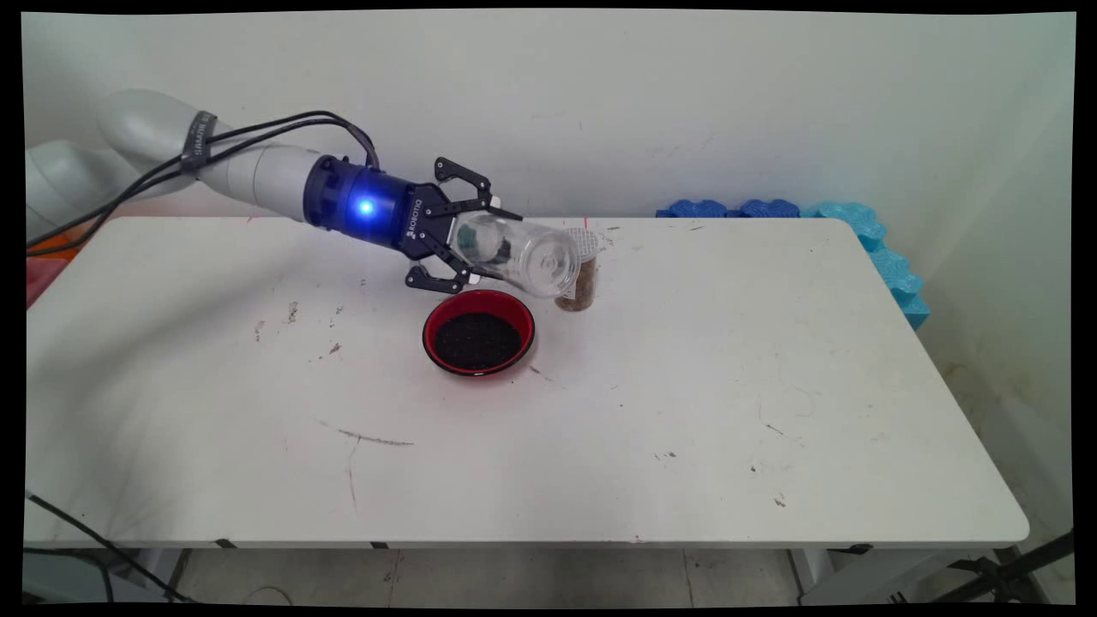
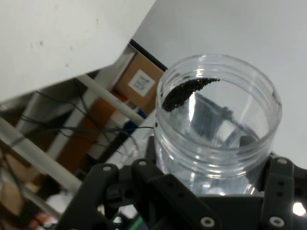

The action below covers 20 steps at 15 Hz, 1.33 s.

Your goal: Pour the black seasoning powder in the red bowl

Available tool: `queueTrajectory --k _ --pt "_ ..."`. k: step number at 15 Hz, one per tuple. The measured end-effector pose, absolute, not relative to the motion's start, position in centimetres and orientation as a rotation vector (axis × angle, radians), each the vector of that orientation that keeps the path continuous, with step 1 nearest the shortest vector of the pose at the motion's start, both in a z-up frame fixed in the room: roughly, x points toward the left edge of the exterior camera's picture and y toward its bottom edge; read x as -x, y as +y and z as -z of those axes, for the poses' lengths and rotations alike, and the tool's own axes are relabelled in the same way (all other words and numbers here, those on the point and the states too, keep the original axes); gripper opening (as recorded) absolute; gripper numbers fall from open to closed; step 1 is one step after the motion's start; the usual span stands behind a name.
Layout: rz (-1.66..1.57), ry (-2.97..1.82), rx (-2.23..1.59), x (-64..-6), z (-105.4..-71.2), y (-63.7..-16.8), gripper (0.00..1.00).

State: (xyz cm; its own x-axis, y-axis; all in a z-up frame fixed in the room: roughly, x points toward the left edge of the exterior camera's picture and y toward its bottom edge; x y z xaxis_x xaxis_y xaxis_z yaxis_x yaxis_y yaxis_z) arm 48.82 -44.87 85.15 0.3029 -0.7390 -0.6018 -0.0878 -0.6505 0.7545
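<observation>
Bowl: red bowl sits on the white table, the thing nearest the camera; it is filled with a dark, granular heap and stands upright, a little left of the table's middle.
Gripper: black two-finger gripper hangs above and just beyond the bowl's far rim, reaching in from the left on the arm and pointing right and slightly downward.
Jaws: closed around a clear plastic jar, one finger on its far upper side and one on its near lower side, pressing the jar's body near its mouth.
Jar: lies almost on its side between the jaws, its open mouth toward the gripper's palm and its closed base turned right and a little down, past the bowl's far right rim. From the hand view the jar rises out between the linkage, threaded rim toward the camera, nearly empty except for a small clump of dark grains clinging to the inside wall near the mouth.
Second container: small clear cup holding brownish material stands upright on the table just right of and behind the jar's base, partly hidden by it; whether they touch cannot be told.
Far right: blue foam pieces lie along the table's far right corner by the wall.
</observation>
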Motion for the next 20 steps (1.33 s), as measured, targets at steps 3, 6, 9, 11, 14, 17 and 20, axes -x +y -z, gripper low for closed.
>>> queueTrajectory --k 3,6,9,11,14,17,20 --pt "1.286 -0.905 -1.887 -48.8 -85.1 -45.0 0.0" --pt "1.202 -1.064 -1.798 -48.8 -85.3 -45.0 0.0" --pt "1.118 -1.199 -1.706 -48.6 -85.6 -44.9 0.0" --pt "1.055 -1.287 -1.636 -48.4 -86.0 -44.8 0.0" --pt "0.971 -1.39 -1.543 -48.1 -86.7 -44.7 0.0" --pt "0.898 -1.466 -1.479 -47.9 -87.6 -44.4 0.0" --pt "0.836 -1.527 -1.424 -47.7 -88.7 -44.0 0.0"
